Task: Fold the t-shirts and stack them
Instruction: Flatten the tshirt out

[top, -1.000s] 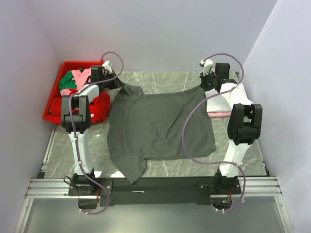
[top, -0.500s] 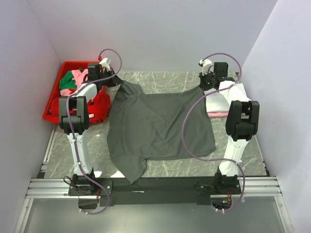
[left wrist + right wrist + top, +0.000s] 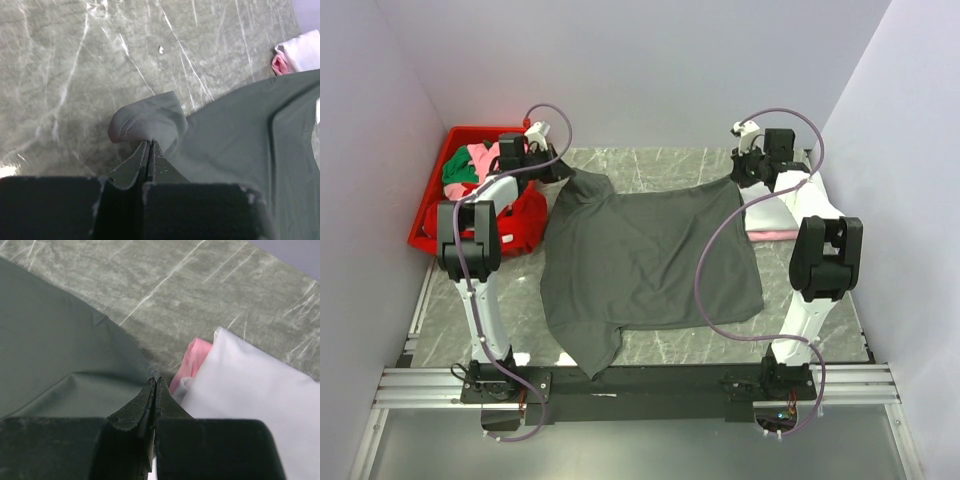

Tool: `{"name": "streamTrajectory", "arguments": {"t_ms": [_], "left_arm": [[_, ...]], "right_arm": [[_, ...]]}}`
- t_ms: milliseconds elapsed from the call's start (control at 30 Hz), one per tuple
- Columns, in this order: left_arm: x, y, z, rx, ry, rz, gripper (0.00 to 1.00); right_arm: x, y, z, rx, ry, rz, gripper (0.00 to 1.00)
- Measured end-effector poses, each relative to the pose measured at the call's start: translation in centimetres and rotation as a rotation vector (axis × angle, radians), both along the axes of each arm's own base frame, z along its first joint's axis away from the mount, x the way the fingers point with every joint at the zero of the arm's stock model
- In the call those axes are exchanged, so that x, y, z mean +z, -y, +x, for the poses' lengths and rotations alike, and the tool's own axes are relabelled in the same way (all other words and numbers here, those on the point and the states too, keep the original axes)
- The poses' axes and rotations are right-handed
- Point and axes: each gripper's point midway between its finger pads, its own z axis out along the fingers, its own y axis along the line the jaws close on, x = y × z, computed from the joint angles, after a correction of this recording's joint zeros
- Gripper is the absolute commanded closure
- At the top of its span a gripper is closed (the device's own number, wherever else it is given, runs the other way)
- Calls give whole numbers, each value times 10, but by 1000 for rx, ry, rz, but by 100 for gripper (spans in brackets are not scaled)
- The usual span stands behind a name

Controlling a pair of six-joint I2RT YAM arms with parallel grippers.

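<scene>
Top view: the dark grey t-shirt [image 3: 650,260] lies spread across the middle of the marble bench [image 3: 660,162], its lower left part bunched and reaching the bench's near edge; the left claw [image 3: 563,172] is clenched on the shirt's upper left corner, and the right claw [image 3: 740,178] grips its upper right corner; a red bin [image 3: 423,222] stands at the left of the frame, a green t-shirt [image 3: 458,171] heaped inside it and a red t-shirt [image 3: 527,222] spilling over its right wall; at the right, beside the grey shirt's edge, a folded white t-shirt [image 3: 770,214] rests on a folded pink t-shirt [image 3: 772,235].

Left wrist view: the left claw [image 3: 150,143] is pinched tight on a rounded fold of the dark grey t-shirt [image 3: 235,130], which runs off to the right of the frame; bare bench fills the upper left; the white and pink stack shows at the upper right corner.

Right wrist view: the right claw [image 3: 155,380] is closed on the hem corner of the dark grey t-shirt [image 3: 50,340], which covers the left of the frame; just right of the fingertips lie the folded pink t-shirt [image 3: 192,360] and the folded white t-shirt [image 3: 250,385] on top of it.
</scene>
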Motion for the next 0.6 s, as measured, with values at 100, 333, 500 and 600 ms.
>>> {"name": "streamTrajectory", "arguments": {"t_ms": [100, 333, 500, 600], "left_arm": [[5, 0, -10, -7, 5, 5, 99], [19, 0, -26, -14, 38, 16, 99], [29, -1, -33, -16, 58, 22, 99], [36, -1, -40, -19, 68, 26, 99]], "right_arm": [[-4, 0, -3, 6, -8, -1, 100], [-7, 0, -5, 9, -15, -6, 100], [-7, 1, -5, 10, -17, -8, 100], [-8, 3, -5, 7, -18, -8, 100]]}}
